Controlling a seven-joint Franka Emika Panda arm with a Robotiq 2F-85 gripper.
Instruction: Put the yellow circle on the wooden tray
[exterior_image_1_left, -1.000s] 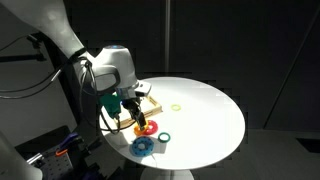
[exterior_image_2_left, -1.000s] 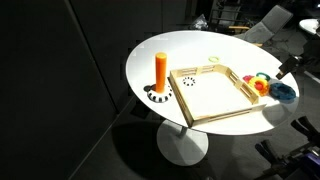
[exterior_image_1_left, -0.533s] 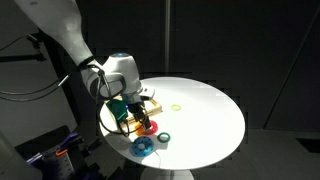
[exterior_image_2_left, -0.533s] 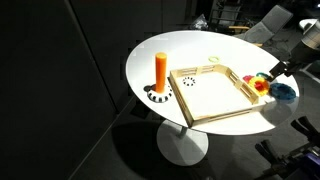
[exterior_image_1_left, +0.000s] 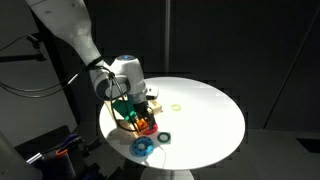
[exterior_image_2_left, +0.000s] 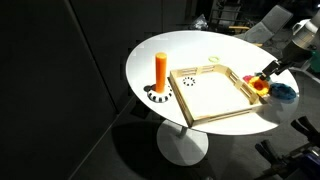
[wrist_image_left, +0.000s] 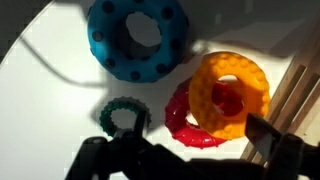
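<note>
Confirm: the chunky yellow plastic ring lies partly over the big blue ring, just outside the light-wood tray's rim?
Not quite. The wrist view shows the chunky yellow plastic ring overlapping the red ring, not the big blue ring, which lies apart from it. The rest holds: the yellow ring is outside the light-wood tray, next to its rim.

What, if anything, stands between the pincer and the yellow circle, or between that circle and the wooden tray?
Nothing visible does. The pincer hangs just above the yellow circle, which lies partly on the red ring. The wooden tray is right beside it; only its low rim lies between.
</note>
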